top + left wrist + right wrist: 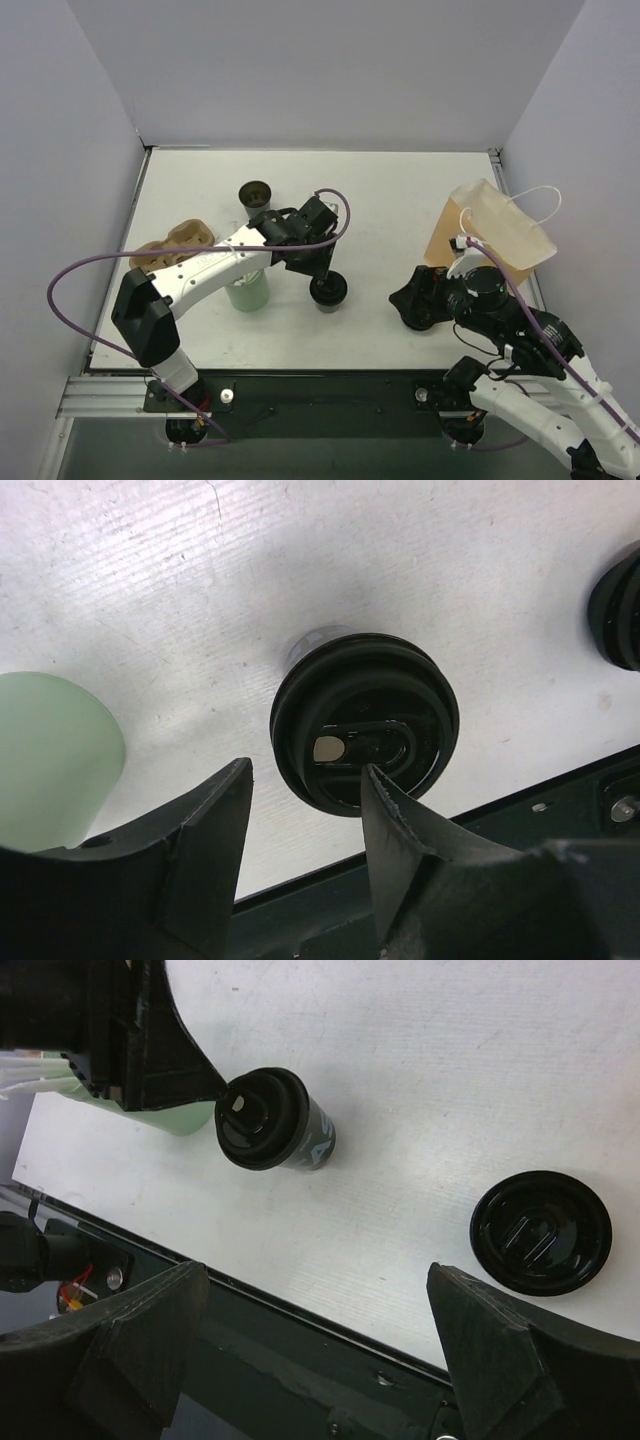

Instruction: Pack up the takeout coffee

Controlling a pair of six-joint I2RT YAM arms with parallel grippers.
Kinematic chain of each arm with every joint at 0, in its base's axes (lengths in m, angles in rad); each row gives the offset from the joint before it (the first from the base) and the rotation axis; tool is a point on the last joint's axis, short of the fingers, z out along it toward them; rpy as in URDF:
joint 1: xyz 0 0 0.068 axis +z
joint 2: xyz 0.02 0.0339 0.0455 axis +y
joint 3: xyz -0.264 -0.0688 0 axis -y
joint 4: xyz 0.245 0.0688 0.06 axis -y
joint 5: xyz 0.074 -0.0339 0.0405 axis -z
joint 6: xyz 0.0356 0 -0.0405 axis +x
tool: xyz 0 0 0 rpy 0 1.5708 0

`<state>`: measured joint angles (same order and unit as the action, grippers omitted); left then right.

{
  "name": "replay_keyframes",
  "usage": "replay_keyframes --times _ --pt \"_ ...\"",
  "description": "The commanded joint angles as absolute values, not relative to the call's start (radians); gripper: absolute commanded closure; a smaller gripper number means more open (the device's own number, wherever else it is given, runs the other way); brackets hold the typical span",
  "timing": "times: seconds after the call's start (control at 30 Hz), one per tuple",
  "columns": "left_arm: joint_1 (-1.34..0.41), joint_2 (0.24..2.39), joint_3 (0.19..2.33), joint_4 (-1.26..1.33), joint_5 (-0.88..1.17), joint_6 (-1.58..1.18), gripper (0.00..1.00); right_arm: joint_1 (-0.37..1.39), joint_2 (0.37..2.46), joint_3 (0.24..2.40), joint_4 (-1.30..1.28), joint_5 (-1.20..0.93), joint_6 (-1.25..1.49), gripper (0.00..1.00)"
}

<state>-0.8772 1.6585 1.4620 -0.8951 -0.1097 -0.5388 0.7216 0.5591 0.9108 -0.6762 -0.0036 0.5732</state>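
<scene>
Here, from above, my left gripper [322, 275] hangs over the lidded takeout coffee [328, 291], just right of the green cup [247, 291]. At my left wrist, the jaws stand partly apart, gripping nothing. At my right wrist, my right gripper [315, 1285] gapes wide, empty, near a loose lid [541, 1232]

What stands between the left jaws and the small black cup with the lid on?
Nothing visible does. The left jaws stand open right beside the lidded black cup, with no object between. The green cup stands off to one side.
</scene>
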Motion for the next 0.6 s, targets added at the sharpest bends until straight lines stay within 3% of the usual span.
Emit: replay_keyframes --times 0.0,0.27,0.57 --pt "-0.862 1.534 1.476 -0.855 -0.150 -0.545 0.43 0.729 0.679 0.946 -0.603 -0.099 0.569 0.03" --pt "-0.808 1.339 1.246 -0.713 -0.098 -0.564 0.43 0.721 0.932 0.954 -0.431 -0.207 0.537 0.04" --pt "-0.799 1.209 1.137 -0.712 -0.112 -0.571 0.43 0.660 1.201 0.951 -0.309 -0.353 0.469 0.08"
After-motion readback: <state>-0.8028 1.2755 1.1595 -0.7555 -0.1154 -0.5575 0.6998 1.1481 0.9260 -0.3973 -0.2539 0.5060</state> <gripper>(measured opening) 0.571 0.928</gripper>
